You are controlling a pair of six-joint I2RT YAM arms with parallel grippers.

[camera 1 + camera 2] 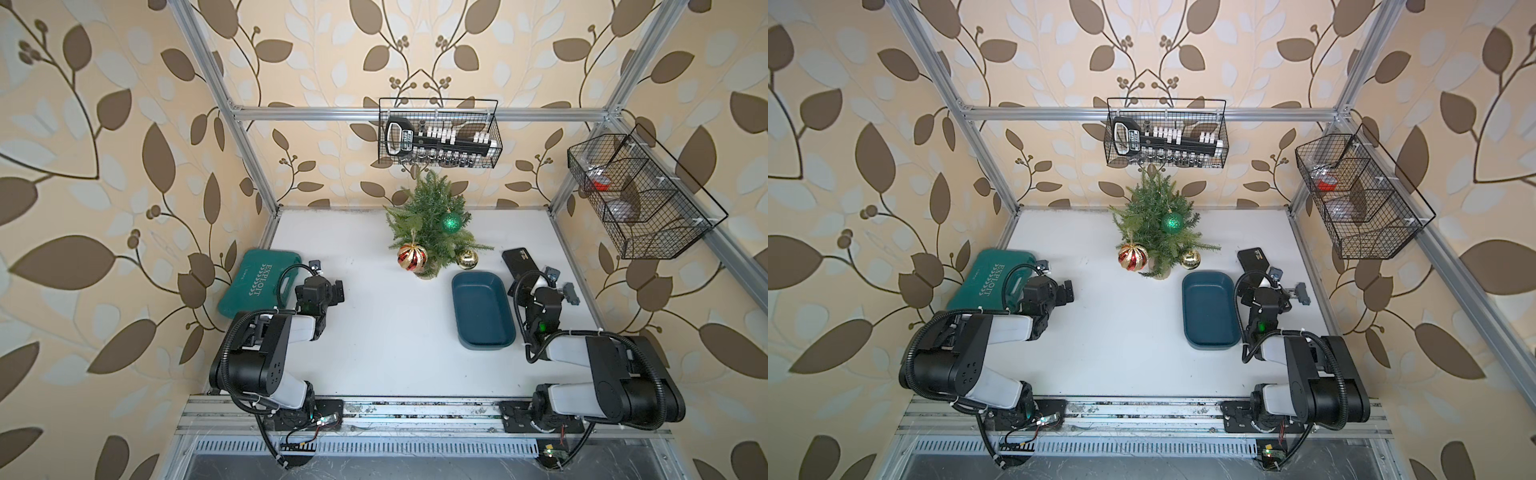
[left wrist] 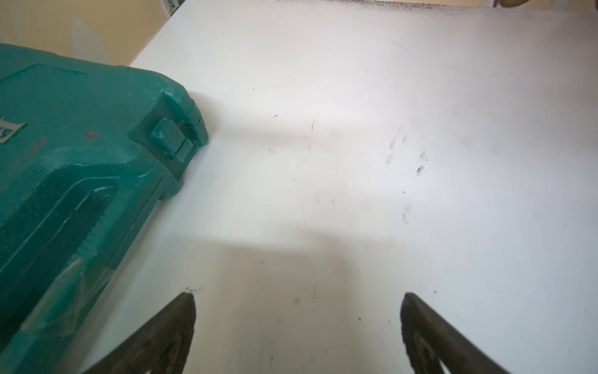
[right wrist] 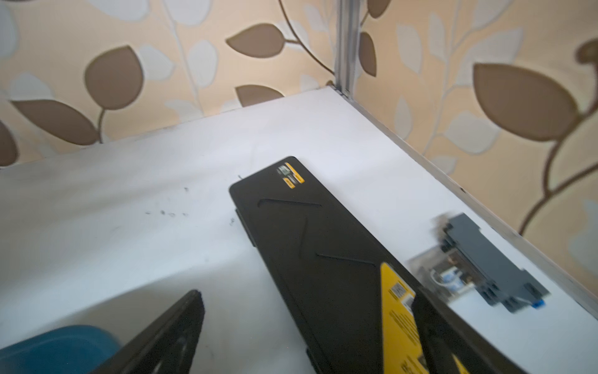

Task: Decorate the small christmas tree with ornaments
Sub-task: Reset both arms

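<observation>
The arms are folded near the front edge, and the fingers of the left gripper point(image 2: 298, 294) and the right gripper point(image 3: 309, 293) are spread wide, with nothing held. Wide bare table point(image 1: 374, 332) is left between them. The sides are crowded by the green case point(image 1: 257, 282) and the black case point(image 1: 517, 262). The blue tray point(image 1: 482, 309) is seen empty. Farthest back, near the wall, the small christmas tree point(image 1: 432, 208) is stood, and the red-and-gold ball point(image 1: 412, 257), gold ball point(image 1: 467, 258) and green ball point(image 1: 451, 222) are hung on it. The job looks done.
</observation>
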